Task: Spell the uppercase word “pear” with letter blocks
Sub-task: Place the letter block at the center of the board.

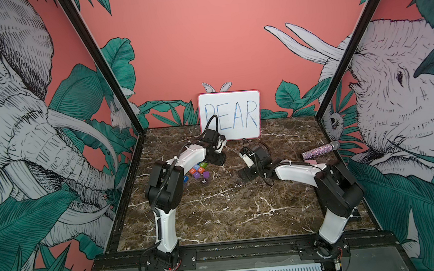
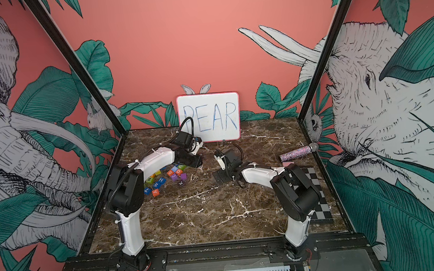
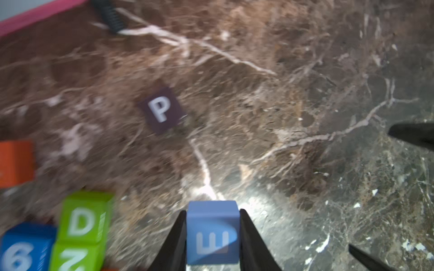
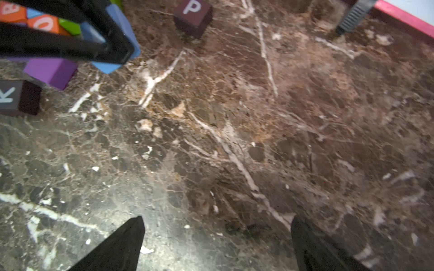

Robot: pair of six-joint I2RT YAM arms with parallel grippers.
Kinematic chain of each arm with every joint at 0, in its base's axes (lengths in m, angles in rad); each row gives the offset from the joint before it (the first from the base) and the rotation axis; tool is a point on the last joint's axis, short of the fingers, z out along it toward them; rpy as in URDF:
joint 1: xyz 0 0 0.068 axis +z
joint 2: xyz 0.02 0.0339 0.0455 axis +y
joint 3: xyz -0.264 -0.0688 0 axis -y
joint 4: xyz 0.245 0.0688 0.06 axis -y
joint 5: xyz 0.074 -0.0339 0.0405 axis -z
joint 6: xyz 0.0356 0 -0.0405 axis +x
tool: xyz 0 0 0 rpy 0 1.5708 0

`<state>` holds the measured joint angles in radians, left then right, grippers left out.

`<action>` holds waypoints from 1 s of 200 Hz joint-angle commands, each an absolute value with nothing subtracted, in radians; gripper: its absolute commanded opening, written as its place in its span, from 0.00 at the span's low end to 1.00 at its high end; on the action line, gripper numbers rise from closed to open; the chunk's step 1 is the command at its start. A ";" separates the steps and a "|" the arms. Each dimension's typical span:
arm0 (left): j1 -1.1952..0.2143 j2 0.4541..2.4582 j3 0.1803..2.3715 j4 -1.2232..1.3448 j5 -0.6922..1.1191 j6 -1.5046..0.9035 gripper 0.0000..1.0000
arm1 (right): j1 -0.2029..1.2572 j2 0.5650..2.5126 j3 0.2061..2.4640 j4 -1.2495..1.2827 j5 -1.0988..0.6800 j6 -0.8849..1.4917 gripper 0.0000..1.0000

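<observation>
My left gripper (image 3: 212, 211) is shut on the blue E block (image 3: 212, 234), which sits squarely between its black fingers just above the marble. The dark brown P block (image 3: 162, 110) lies alone on the table ahead of it, letter up; the right wrist view also shows the P block (image 4: 193, 14). An orange-red A block (image 2: 155, 192) lies at the near edge of the block pile (image 2: 171, 176). My right gripper (image 4: 217, 219) hovers open over bare marble with nothing between its fingers. In both top views the two grippers face each other mid-table.
A whiteboard (image 1: 230, 113) with PEAR handwritten in blue leans on the back wall. A green D block (image 3: 84, 218), a blue 6 block (image 3: 23, 248), a dark K block (image 4: 14, 96) and a purple block (image 4: 50, 70) lie nearby. A glitter microphone (image 1: 319, 151) and a checkered board (image 2: 317, 186) lie at right.
</observation>
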<state>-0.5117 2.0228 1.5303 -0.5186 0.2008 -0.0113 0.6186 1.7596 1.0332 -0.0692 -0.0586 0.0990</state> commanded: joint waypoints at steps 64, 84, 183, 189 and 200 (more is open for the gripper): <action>-0.609 2.156 1.680 -0.586 0.164 0.101 0.35 | 0.569 1.703 0.984 -0.065 -0.138 0.170 0.99; -0.614 2.167 1.676 -0.591 0.157 0.113 0.36 | 0.567 1.701 0.982 -0.068 -0.154 0.166 0.99; -0.608 2.083 1.589 -0.522 0.163 0.025 0.54 | 0.568 1.743 1.076 -0.130 -0.277 0.111 0.86; -0.599 2.060 1.564 -0.494 0.176 -0.006 0.56 | 0.568 1.750 1.091 -0.140 -0.278 0.104 0.85; -0.581 2.024 1.524 -0.457 0.190 -0.068 0.60 | 0.568 1.766 1.117 -0.155 -0.279 0.095 0.83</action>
